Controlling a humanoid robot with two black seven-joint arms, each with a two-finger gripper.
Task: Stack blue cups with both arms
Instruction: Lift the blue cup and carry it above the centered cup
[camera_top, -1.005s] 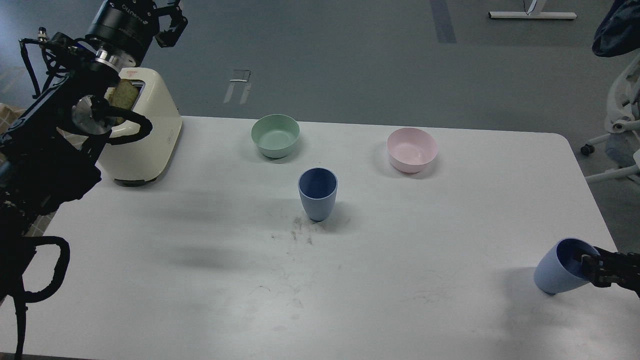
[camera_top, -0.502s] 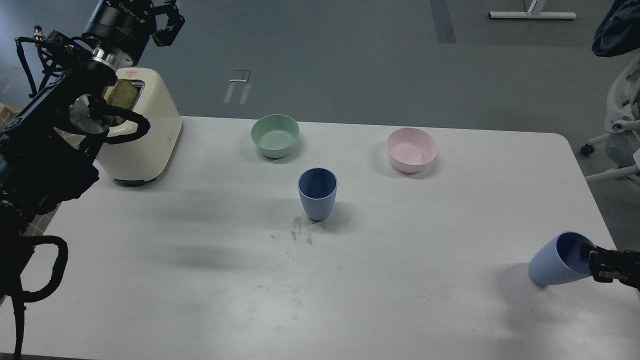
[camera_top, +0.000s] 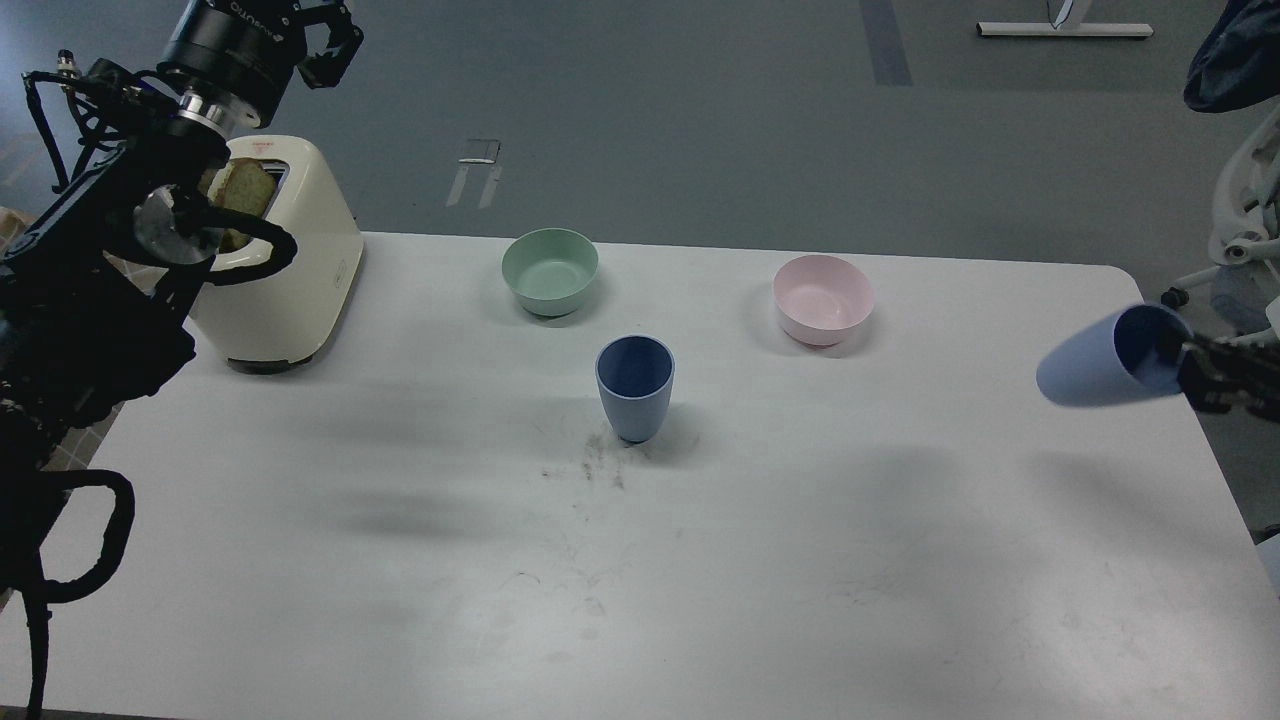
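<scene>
One blue cup (camera_top: 635, 386) stands upright in the middle of the white table (camera_top: 400, 560). My right gripper (camera_top: 1183, 362) is shut on the rim of the second blue cup (camera_top: 1095, 371) and holds it in the air at the right edge, tipped on its side with its base pointing left. My left gripper (camera_top: 322, 42) is raised high at the top left, above the toaster, with its fingers apart and nothing between them.
A cream toaster (camera_top: 285, 265) with bread in its slot stands at the back left. A mint-green bowl (camera_top: 551, 271) and a pink bowl (camera_top: 823, 299) sit behind the standing cup. Chair legs (camera_top: 1225, 270) are past the table's right edge.
My right gripper has lifted the second blue cup off the table, up and away from me, and tipped it further onto its side. The left arm has shifted slightly left.
</scene>
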